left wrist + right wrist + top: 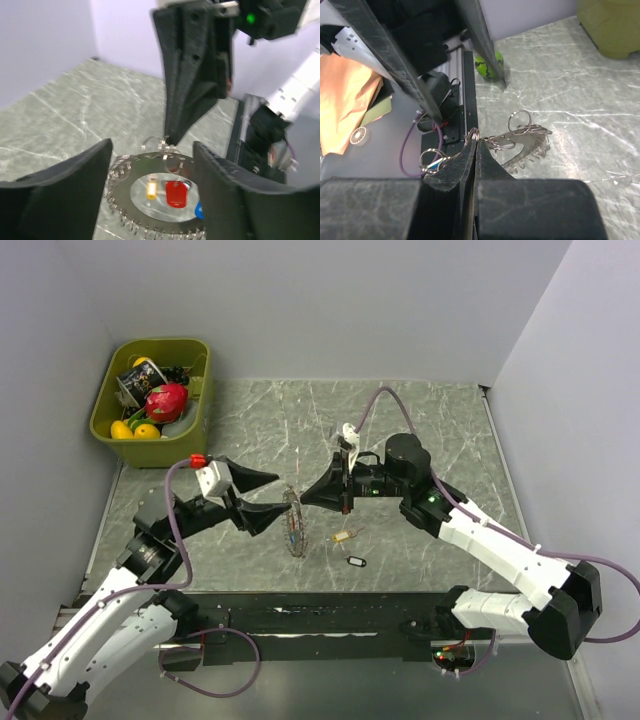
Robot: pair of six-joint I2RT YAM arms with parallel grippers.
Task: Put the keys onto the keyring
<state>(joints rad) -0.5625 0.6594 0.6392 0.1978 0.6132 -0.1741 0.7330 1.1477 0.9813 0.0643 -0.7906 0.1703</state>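
- The keyring [294, 525] is just left of centre in the top view. It stands on edge between the two arms. Whether its lower rim touches the table [440, 430] is unclear.
- The right gripper [304, 499] has its jaws pressed together with no gap, pinching a small loop [474, 133] at the keyring's upper rim. The right wrist view shows the tips closed on it. This is probably to keep the ring upright and hold a threading spot in reach.
- The left gripper [283, 494] has its fingers [60, 200] spread wide. In the left wrist view the keyring sits just beyond the open fingertips. It is not clamping the ring.
- A red key [175, 194] and a yellowish key [151, 189] show inside the ring's circle, lower centre of the left wrist view. I cannot tell whether they hang on the ring or lie behind it.
- A tan key [343, 537] and a dark-and-white key [356, 562] lie loose on the table, right of and below the ring in the top view. They are apart from both grippers, so not yet threaded. The yellowish one may be this tan key seen through the ring.
- The job looks early to mid: the ring is being positioned and at least two keys remain.
- The risk is that a pinch on such a thin loop slips easily, and the ring could tip.
- The green bin [150, 454] of toys sits upper left, well apart and not involved.
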